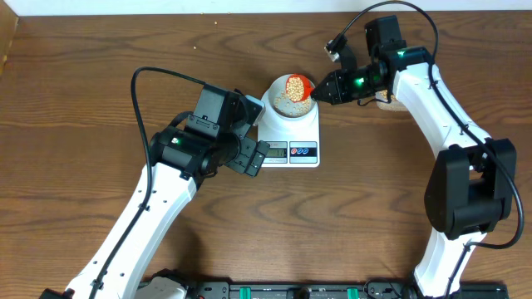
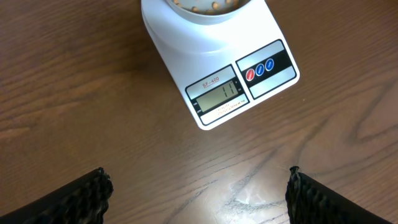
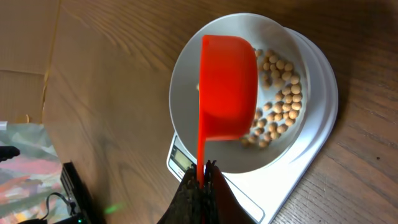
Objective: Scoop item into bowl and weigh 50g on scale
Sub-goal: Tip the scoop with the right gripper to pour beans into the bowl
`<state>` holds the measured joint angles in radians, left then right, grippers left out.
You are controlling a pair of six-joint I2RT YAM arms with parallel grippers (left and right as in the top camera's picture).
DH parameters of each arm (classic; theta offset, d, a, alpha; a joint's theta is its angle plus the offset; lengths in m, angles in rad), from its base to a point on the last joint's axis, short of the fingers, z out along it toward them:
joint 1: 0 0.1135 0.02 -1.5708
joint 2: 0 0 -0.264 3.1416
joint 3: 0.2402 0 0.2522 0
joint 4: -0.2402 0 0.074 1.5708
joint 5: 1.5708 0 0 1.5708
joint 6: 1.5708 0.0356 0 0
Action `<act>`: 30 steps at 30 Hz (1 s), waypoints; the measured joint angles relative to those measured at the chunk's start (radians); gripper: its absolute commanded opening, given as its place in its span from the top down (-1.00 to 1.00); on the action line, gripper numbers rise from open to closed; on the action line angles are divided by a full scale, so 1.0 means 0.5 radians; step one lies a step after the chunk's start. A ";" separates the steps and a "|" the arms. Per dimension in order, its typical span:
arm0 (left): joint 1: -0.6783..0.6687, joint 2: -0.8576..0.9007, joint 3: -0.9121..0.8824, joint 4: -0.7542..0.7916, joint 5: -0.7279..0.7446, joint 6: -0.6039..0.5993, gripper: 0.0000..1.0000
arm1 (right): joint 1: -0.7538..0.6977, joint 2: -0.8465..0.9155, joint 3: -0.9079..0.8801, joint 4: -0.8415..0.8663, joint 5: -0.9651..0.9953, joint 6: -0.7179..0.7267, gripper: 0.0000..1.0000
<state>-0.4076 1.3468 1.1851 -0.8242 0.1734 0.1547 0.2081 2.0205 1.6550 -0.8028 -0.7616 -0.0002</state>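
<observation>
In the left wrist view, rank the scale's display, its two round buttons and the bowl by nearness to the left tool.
1. The display, straight ahead of the open left tool, at the scale's near end.
2. The round buttons, beside the display, right in frame.
3. The bowl, on the scale's far end, top of frame.

Overhead view looks straight down on the wooden counter (image 1: 75, 100), taking in the whole scene. Left wrist view hovers close above the counter, tilted toward the scale (image 2: 211, 56) at its top edge. Right wrist view looks along the right claw (image 3: 202, 171), very near the bowl (image 3: 186, 87). All three share the scale and bowl.
</observation>
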 measured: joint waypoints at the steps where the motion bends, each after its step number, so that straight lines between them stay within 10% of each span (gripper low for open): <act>1: 0.000 0.000 0.000 0.000 0.000 0.000 -0.83 | 0.000 0.000 0.000 -0.002 0.001 -0.004 0.97; 30: 0.000 0.000 0.000 0.000 0.000 0.000 -0.84 | 0.000 0.000 0.000 -0.025 0.037 -0.024 0.97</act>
<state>-0.4076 1.3468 1.1851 -0.8242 0.1734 0.1547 0.2081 2.0205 1.6550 -0.8154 -0.7433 -0.0120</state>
